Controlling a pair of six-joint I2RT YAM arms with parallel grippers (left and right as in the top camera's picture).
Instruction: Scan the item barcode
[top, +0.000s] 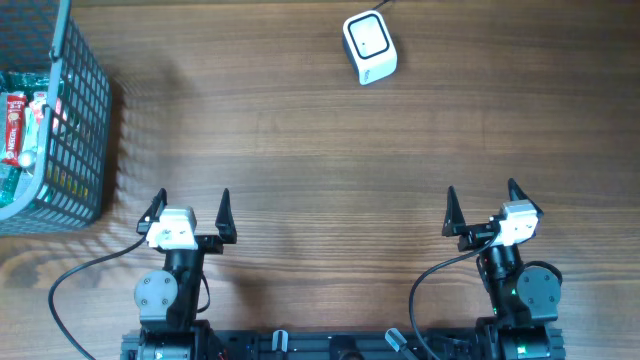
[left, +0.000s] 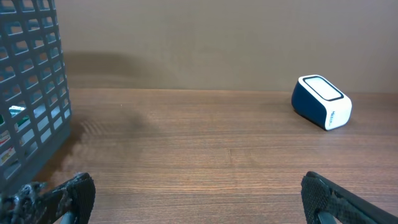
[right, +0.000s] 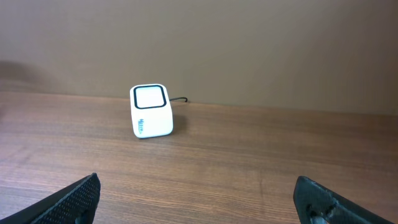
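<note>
The overhead view looks straight down on the whole table (top: 300, 150), while both wrist views sit low near its near edge, facing the far edge, all three sharing the scanner (top: 369, 46).

One scanner (top: 370, 47), one wire basket (top: 85, 110), two arms (top: 165, 292) (top: 517, 285); the basket's packets (top: 14, 125) cannot be counted.

**Basket, packets and tools only partly seen**

The basket (top: 85, 95) runs off the overhead view's left edge. The red packet (top: 12, 122) inside shows through its open top, its print too small to read. The cable (top: 384, 4) of the scanner (top: 370, 47) leaves at the top edge. Both wrist views cut the left tool (left: 196, 196) and right tool (right: 196, 196) at the bottom edge.
</note>
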